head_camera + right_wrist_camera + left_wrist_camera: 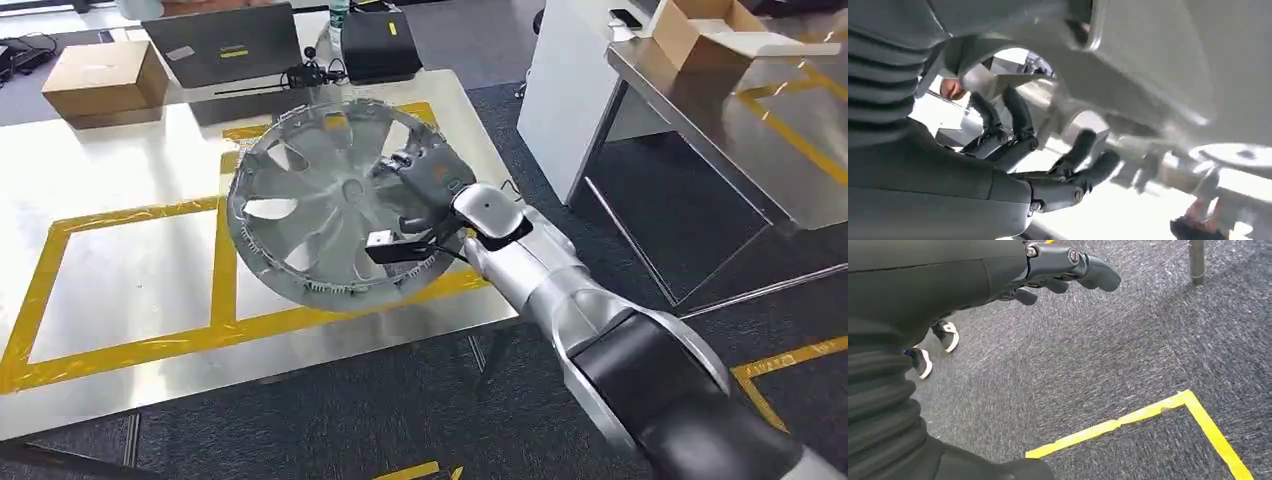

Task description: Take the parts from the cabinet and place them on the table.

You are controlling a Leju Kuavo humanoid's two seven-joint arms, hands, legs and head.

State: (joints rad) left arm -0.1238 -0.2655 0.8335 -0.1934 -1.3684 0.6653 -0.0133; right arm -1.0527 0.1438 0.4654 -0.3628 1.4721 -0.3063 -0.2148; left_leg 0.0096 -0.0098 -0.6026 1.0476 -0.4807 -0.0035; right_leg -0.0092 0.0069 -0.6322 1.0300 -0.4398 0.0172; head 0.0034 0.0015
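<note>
A silver wheel cover (325, 205) with several spokes hangs tilted over the steel table (120, 180), above the yellow tape lines near its front right corner. My right hand (425, 180) grips its right rim, fingers over the face. In the right wrist view the dark fingers (1018, 125) reach in front of the grey wheel cover (1148, 65). My left hand (1063, 270) hangs beside my body over the carpet, fingers loosely curled around nothing.
A cardboard box (105, 80), a laptop (225, 45) and a black case (380, 45) stand at the table's far edge. A second steel table (740, 130) with an open box (705, 30) stands to the right. A person's shoes (938, 347) are on the carpet.
</note>
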